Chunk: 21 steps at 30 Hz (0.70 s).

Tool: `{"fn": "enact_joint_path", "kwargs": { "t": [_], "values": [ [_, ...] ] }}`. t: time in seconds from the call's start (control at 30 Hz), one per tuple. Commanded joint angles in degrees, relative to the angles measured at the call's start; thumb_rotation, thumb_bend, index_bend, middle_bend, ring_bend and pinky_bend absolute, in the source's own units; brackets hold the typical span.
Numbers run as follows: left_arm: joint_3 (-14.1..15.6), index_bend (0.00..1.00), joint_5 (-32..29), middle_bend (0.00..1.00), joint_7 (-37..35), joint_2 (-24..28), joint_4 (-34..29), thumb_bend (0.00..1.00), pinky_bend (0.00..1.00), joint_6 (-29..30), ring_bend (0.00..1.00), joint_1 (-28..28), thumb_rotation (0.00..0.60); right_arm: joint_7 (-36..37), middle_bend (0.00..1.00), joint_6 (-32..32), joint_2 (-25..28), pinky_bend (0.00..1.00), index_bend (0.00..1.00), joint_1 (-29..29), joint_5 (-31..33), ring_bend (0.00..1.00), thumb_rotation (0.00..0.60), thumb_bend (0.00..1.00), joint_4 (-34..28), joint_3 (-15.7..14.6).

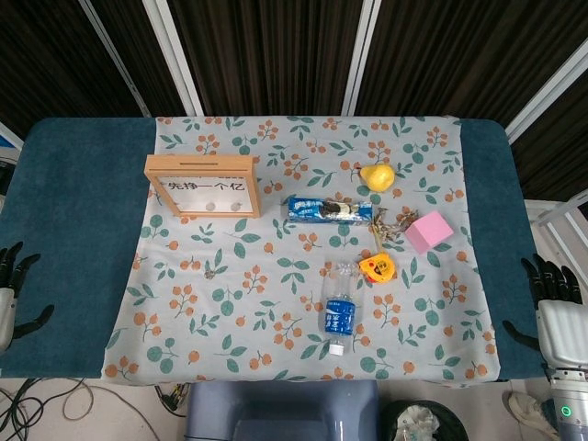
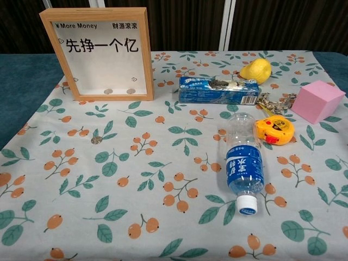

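A: Where are the two hands?

B: The left hand (image 1: 11, 292) sits at the left edge of the counter (image 1: 78, 230), fingers spread, holding nothing. The right hand (image 1: 551, 308) is at the right edge, fingers likewise apart and empty. Only the head view shows them.

A: What lies nearest each?

B: Near the right hand, though well apart from it, lies one pink cube (image 1: 429, 231) on the floral cloth (image 1: 239, 303). Just beside it, toward the middle, is one yellow tape measure (image 1: 377, 268), and between those two a small heap of keys (image 1: 393, 225); I cannot count them. The left hand's nearest thing is one small coin (image 2: 97, 140) lying flat on the cloth, with the wooden frame (image 1: 202, 186) beyond it.

A: And the rest, counted?

B: One clear water bottle (image 1: 340, 308) lies on its side, white cap toward the near edge, with a blue label of Chinese characters too small to read. One blue biscuit packet (image 1: 329, 209) lies lengthwise behind it; its print is too small to read. One yellow pear-shaped fruit (image 1: 377, 175) sits behind that.

A: Any writing you can read?

B: On the frame: "¥More Money", "财源滚滚", and in large characters "先挣一个亿". Two coins rest inside at its bottom.
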Motion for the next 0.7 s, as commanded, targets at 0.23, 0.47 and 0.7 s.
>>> {"fn": "enact_joint_path", "kwargs": {
  "t": [0.23, 0.47, 0.7],
  "values": [
    [-4.2, 0.18, -1.8, 0.0, 5.7, -0.6, -0.9, 0.13, 0.02, -8.0, 0.0, -7.9, 0.6, -0.5, 0.0, 0.0, 0.3, 0.0, 0.01, -0.2, 1.1, 0.0, 0.6, 0.24, -0.9, 0.4],
    [-6.6, 0.22, -5.0, 0.04, 12.7, -3.7, -1.8, 0.13, 0.04, -17.2, 0.0, -16.1, 0.6, -1.4, 0.0, -0.7, 0.2, 0.0, 0.01, -0.1, 2.0, 0.0, 0.6, 0.24, -1.4, 0.4],
    [-6.5, 0.24, -8.2, 0.05, 20.2, -9.4, -0.6, 0.1, 0.05, -22.3, 0.0, -21.3, 0.6, -1.4, 0.0, -1.5, 0.4, 0.0, 0.01, -0.1, 2.9, 0.0, 0.6, 0.24, -1.7, 0.4]
  ]
}}
